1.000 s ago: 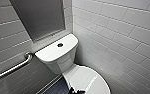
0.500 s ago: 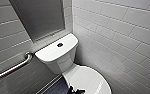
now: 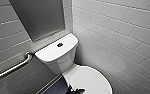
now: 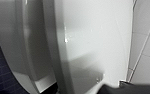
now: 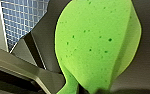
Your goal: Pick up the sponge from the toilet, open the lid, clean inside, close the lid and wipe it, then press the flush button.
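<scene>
The white toilet (image 3: 56,58) stands in a tiled corner with its oval lid (image 3: 91,80) down. The small round flush button (image 3: 59,45) sits on the flat tank top. A dark part of my left gripper (image 3: 75,90) shows at the lid's near edge. In the left wrist view the lid (image 4: 96,37) is very close, with the bowl (image 4: 23,50) beneath it. The bright green sponge (image 5: 96,42) looms large in the right wrist view. Its narrow end runs down into my right gripper (image 5: 98,90), which is shut on it.
A metal grab bar (image 3: 13,68) runs along the left wall beside the tank. A grey panel (image 3: 41,17) hangs above the tank. White tiled wall (image 3: 121,37) closes in the right side. Dark tiled floor (image 3: 56,88) lies left of the bowl.
</scene>
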